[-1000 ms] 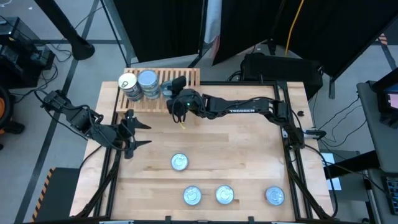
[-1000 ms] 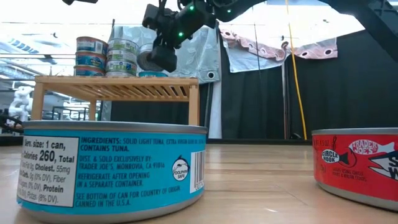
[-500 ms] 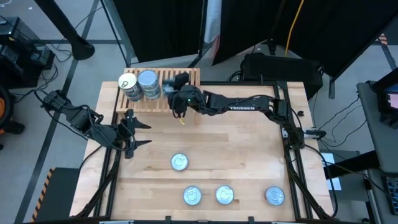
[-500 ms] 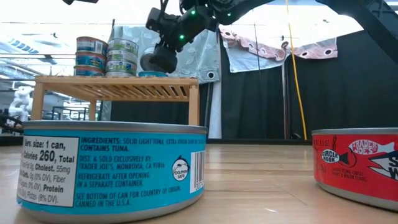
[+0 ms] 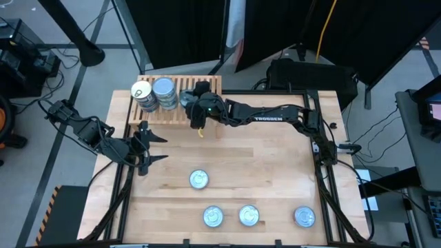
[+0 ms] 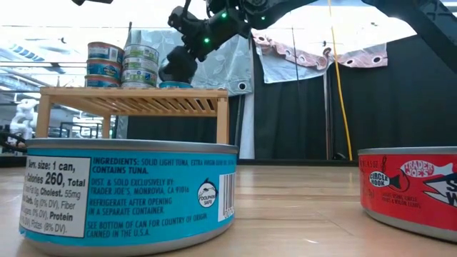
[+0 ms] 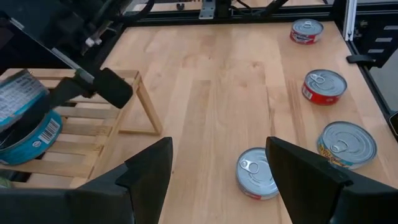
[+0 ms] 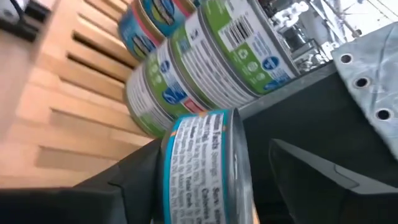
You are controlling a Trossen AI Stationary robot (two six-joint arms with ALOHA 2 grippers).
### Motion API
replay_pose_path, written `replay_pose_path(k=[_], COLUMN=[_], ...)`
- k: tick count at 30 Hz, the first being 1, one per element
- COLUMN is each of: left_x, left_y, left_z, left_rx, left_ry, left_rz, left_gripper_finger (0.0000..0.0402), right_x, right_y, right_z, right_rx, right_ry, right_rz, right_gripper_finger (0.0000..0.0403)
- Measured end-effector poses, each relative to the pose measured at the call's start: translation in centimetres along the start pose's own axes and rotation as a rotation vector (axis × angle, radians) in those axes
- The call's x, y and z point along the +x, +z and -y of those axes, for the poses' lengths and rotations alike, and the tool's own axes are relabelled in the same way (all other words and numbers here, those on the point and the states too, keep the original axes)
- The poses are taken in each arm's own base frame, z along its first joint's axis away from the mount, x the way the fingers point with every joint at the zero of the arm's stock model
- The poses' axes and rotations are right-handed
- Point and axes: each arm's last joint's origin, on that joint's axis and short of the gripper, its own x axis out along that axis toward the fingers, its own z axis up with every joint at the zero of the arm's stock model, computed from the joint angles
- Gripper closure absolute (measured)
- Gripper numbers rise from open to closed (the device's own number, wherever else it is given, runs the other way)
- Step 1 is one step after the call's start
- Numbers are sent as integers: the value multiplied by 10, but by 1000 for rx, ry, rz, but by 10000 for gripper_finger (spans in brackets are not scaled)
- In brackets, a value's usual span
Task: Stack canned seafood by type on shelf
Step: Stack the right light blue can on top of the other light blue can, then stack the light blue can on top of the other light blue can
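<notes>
On the slatted wooden shelf [image 5: 207,86] at the table's far left stand two stacks of canned seafood [image 5: 142,93] [image 5: 164,93]. My right gripper [image 5: 196,105] hovers over the shelf beside them, open. A blue-labelled can [image 8: 205,168] sits between its fingers. In the left wrist view this can [image 7: 18,99] lies tilted on another blue can [image 7: 34,140] that stands on the slats. My left gripper [image 5: 153,148] waits open near the table's left edge, with nothing in it. My right gripper has the blue-labelled can's flat face [image 8: 171,180] close beside one finger [image 8: 134,180]; whether they touch I cannot tell. The other finger [image 8: 323,180] stands well apart from the can. The fingers reach nearly level from the table's right. The can is tilted on the lower can.
Several more cans lie on the tabletop near the front edge [image 5: 198,180] [image 5: 213,217] [image 5: 248,215] [image 5: 304,217]. The low view has a blue can [image 6: 128,196] and a red can [image 6: 410,193] close to the camera. The shelf's right end is bare slats.
My right gripper has rolled about its own axis over the shelf and its jaws have spread apart. The can between them has turned with the wrist from showing its round face toward lying flatter over the lower can.
</notes>
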Motion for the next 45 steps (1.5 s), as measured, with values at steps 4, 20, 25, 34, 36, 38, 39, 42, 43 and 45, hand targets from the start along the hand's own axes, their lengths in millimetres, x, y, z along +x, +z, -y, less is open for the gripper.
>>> replay_pose_path(k=[4,20,25,34,36,38,39,42,43,45], left_x=[0,0,0,0,1,1,2,4,5,7], left_y=[0,0,0,0,1,2,4,8,9,11], left_z=[0,0,0,0,1,2,3,5,6,9], left_rx=[4,22,46,47,43,38,34,43,53,76], left_ry=[1,1,1,0,-2,-6,-9,-18,-21,-25], left_rz=[-2,-2,-2,0,6,17,29,59,70,80], left_gripper_finger=[136,136,136,136,136,136,136,136,136,136], right_x=[1,3,-32,-141,-167,-192,-205,-242,-255,-280], right_y=[-3,-6,29,72,74,73,72,69,67,64], right_z=[3,16,14,-25,-38,-55,-64,-87,-94,-104], right_rx=[76,183,197,429,496,541,553,602,624,678], right_ry=[6,68,104,450,515,552,558,560,549,499], right_rz=[-4,67,134,-118,-239,-375,-448,-649,-716,-838], right_gripper_finger=[111,110,110,110,110,110,110,110,110,110])
